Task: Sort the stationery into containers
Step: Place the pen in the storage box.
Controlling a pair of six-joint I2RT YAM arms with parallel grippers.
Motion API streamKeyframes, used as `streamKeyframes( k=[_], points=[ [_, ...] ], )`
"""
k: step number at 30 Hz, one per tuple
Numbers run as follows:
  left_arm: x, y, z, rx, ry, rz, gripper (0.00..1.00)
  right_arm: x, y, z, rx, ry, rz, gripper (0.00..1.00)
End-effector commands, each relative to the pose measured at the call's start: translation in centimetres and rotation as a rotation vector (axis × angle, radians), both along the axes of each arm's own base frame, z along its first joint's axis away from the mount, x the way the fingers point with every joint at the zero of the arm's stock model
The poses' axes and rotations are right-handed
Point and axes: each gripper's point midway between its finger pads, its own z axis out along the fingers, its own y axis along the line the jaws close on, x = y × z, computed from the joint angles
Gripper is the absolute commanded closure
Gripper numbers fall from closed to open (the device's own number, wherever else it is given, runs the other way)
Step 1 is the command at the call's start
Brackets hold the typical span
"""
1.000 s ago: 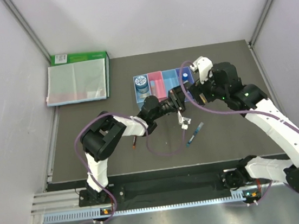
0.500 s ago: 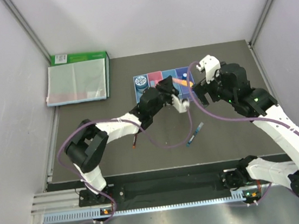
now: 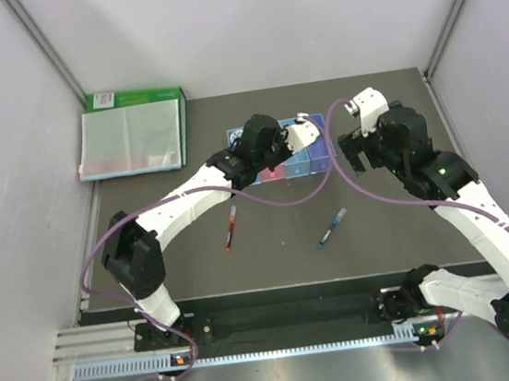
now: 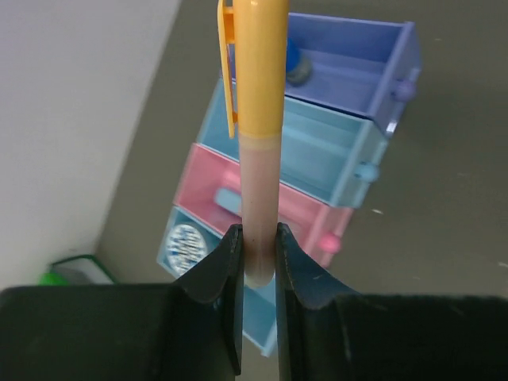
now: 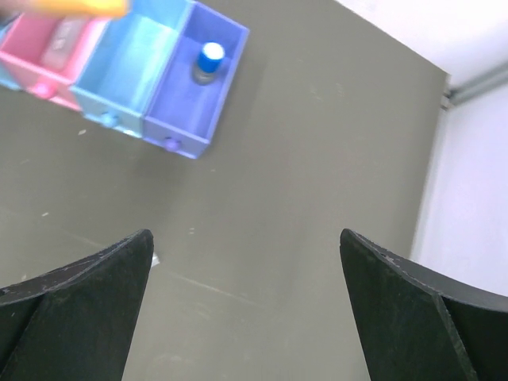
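My left gripper [image 4: 258,238] is shut on the pale end of the orange highlighter [image 4: 260,95] and holds it above the row of bins [image 3: 319,150]. In the left wrist view the purple-blue bin [image 4: 357,55] holds the blue-capped bottle [image 4: 294,63]. The light-blue bin [image 4: 325,151] beside it looks empty, the pink bin [image 4: 278,210] holds a pale item, and the end bin holds the tape roll [image 4: 186,242]. The dark red pen [image 3: 230,228] and blue pen [image 3: 332,228] lie on the mat. My right gripper [image 5: 244,238] is open and empty, right of the bins.
A clear folder [image 3: 132,140] lies on a green box [image 3: 132,99] at the back left. The left arm stretches diagonally over the mat and covers part of the bins in the top view. Grey walls close in both sides.
My left gripper has carried the orange highlighter to the left along the bins. My right gripper has drawn away from it to the right and stands open.
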Motion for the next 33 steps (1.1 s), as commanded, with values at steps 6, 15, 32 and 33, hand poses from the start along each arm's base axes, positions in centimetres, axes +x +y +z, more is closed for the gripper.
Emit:
streamKeyframes(
  k=[6, 15, 32, 33],
  points=[
    [-2.1, -0.5, -0.1, -0.273, 0.340, 0.074, 1.00, -0.4, -4.6, 1.4, 0.021, -0.075, -0.254, 0.00],
    [5.9, 1.9, -2.0, -0.491, 0.573, 0.286, 1.00, -0.2, -5.1, 1.2, 0.007, -0.068, -0.265, 0.00],
    [6.7, 1.8, -7.9, -0.586, 0.863, 0.394, 1.00, 0.4, -5.1, 1.5, 0.011, -0.073, -0.255, 0.00],
    [6.5, 2.0, -8.6, -0.582, 0.880, 0.414, 1.00, 0.4, -5.1, 1.6, 0.011, -0.074, -0.253, 0.00]
  ],
)
